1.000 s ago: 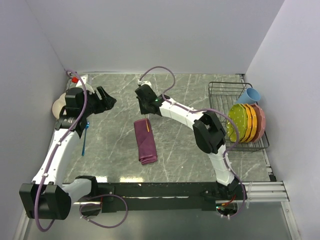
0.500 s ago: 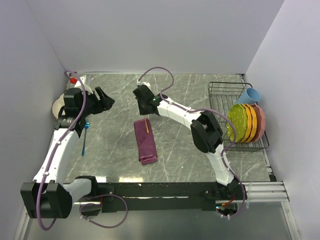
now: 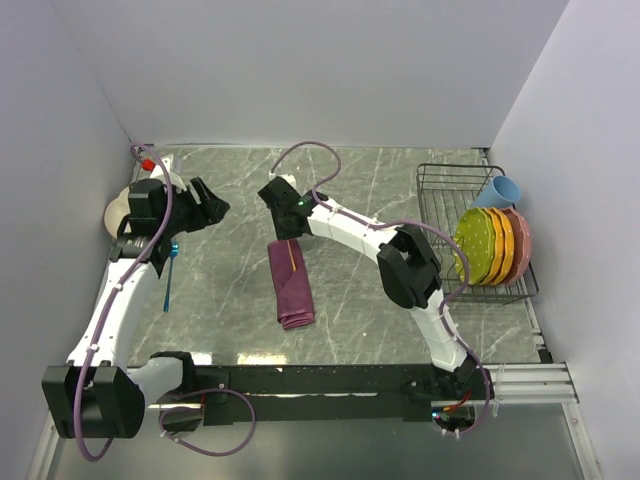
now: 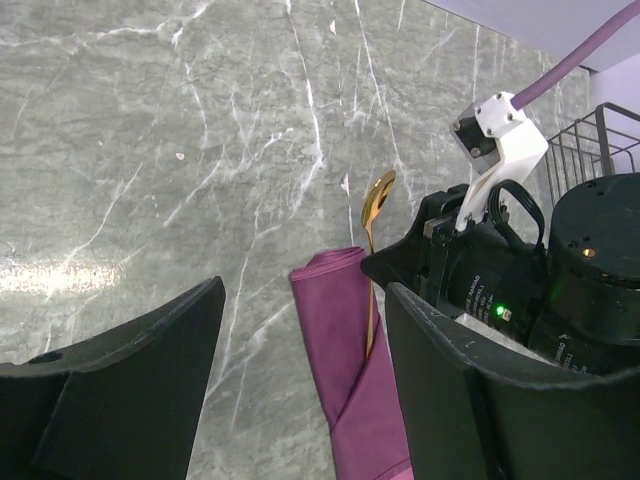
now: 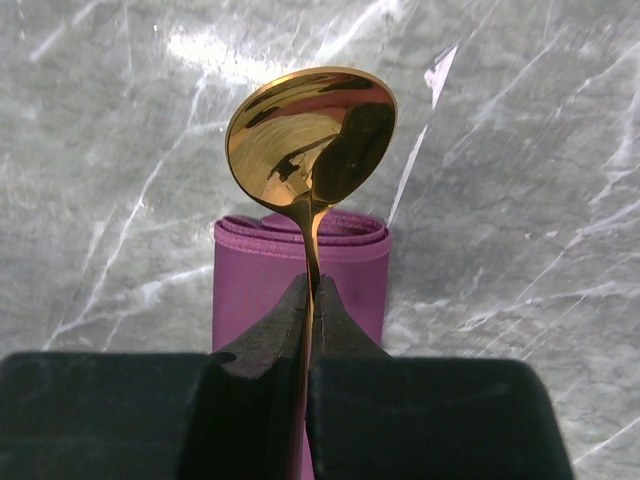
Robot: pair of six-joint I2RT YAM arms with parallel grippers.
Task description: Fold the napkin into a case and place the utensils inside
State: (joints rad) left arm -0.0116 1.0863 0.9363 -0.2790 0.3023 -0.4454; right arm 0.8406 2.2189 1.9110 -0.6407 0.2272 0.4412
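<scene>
Our right gripper (image 5: 310, 292) clenches the shiny gold spoon (image 5: 312, 135) by its handle over the long folded maroon cloth case (image 5: 250, 285); our left gripper (image 4: 303, 300) hangs released, empty.

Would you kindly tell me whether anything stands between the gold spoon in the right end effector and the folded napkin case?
Nothing visible does. The right end effector is shut on the spoon, which sits right at the far end of the case, with no object between them. The fork lies well off to the left.
</scene>
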